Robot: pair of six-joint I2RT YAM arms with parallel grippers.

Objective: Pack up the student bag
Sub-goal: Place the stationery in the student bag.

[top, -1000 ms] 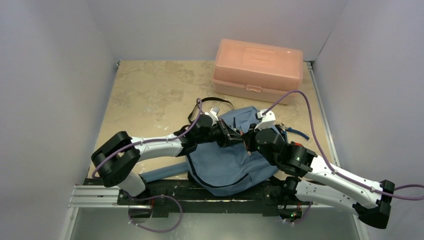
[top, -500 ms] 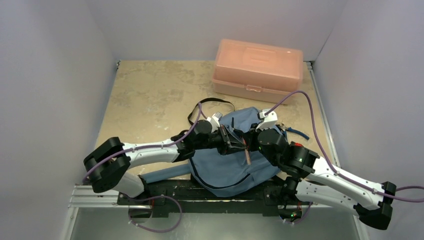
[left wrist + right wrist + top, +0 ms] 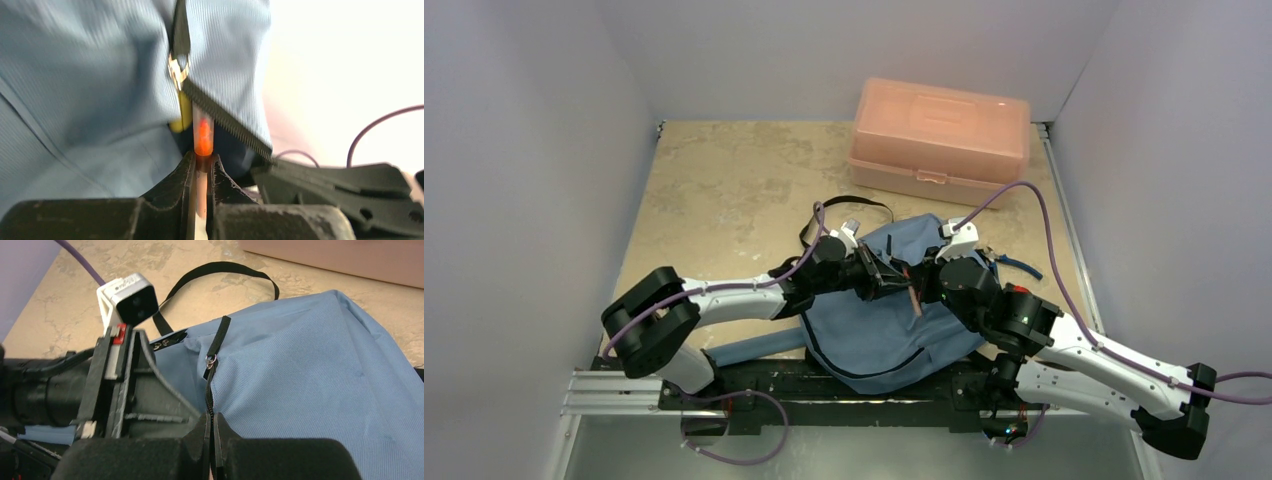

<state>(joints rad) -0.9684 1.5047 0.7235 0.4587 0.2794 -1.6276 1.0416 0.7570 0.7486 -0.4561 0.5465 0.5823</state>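
The blue-grey student bag (image 3: 874, 335) lies near the front edge between both arms. My left gripper (image 3: 898, 281) is shut on a thin pink-orange pen (image 3: 913, 301). In the left wrist view the pen (image 3: 203, 131) points from the left gripper (image 3: 202, 161) into the dark gap of the open zipper (image 3: 227, 122), beside something yellow (image 3: 184, 111) inside. My right gripper (image 3: 927, 284) is shut on the bag's zipper edge (image 3: 209, 395), in the right wrist view (image 3: 212, 424), holding the fabric (image 3: 310, 370) up. The zipper pull (image 3: 212, 359) hangs just beyond.
A rigid salmon-pink plastic box (image 3: 939, 140) stands at the back right of the table (image 3: 724, 190). A thin black strap loop (image 3: 849, 205) lies behind the bag. A wide blue shoulder strap (image 3: 749, 348) trails to the front left. White walls close in the sides.
The left arm has shifted slightly, with the pen still in its gripper. The right gripper has kept its hold on the zipper edge.
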